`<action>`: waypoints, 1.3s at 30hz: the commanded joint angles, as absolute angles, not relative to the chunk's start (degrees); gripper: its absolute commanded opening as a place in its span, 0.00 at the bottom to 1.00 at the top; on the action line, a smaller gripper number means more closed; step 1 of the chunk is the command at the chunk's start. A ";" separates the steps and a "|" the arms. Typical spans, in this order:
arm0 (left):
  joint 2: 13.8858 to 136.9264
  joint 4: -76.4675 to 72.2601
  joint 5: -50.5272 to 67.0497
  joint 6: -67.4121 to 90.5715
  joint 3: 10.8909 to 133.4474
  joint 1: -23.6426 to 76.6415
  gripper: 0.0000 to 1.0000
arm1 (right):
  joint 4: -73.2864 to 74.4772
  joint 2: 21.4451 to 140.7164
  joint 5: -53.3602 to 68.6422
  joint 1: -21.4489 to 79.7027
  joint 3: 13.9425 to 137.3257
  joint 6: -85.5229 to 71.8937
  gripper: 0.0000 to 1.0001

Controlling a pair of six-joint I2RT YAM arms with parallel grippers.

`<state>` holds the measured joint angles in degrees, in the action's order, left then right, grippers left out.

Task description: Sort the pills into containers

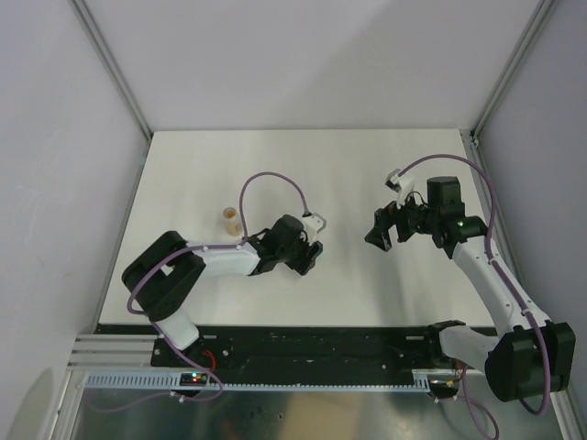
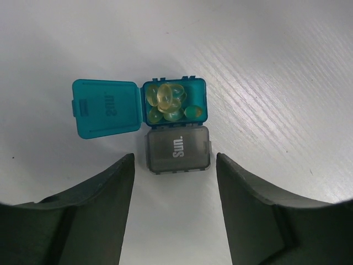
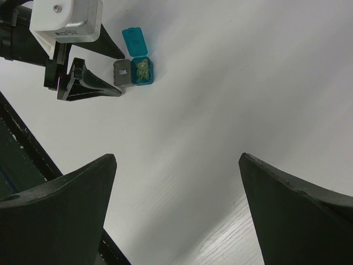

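Left pincer (image 2: 175,160), jaws spread, hovers beside the teal box (image 2: 202,93), apparently not touching

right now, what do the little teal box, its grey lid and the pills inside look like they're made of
Teal box: looks like hard translucent plastic, smooth, with moulded hinge tabs and raised lettering on its open flap.
Grey lid: likely the same plastic, smoky tint, printed "Sun."
Pills: probably soft gel capsules, glossy see-through yellow with bright highlights.

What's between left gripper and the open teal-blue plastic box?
Left wrist view: only the grey flap marked Sun., flat against the teal-blue plastic box, ahead of left gripper.
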<state>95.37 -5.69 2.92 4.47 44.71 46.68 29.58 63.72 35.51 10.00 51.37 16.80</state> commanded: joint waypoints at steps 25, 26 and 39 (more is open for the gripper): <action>92.47 -6.04 5.03 -4.81 46.48 48.01 0.21 | 29.73 63.82 38.46 9.84 52.12 18.13 0.99; 91.67 -5.21 6.03 -6.01 46.62 48.00 0.19 | 29.63 63.68 38.61 9.84 52.12 17.98 0.99; 79.68 23.26 26.97 -22.40 57.13 48.00 0.04 | 27.32 66.10 42.64 9.93 56.30 14.09 0.99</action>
<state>84.05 12.49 18.65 -15.31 51.57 47.72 29.36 64.40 39.03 10.00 51.79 16.08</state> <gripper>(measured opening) 0.470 0.993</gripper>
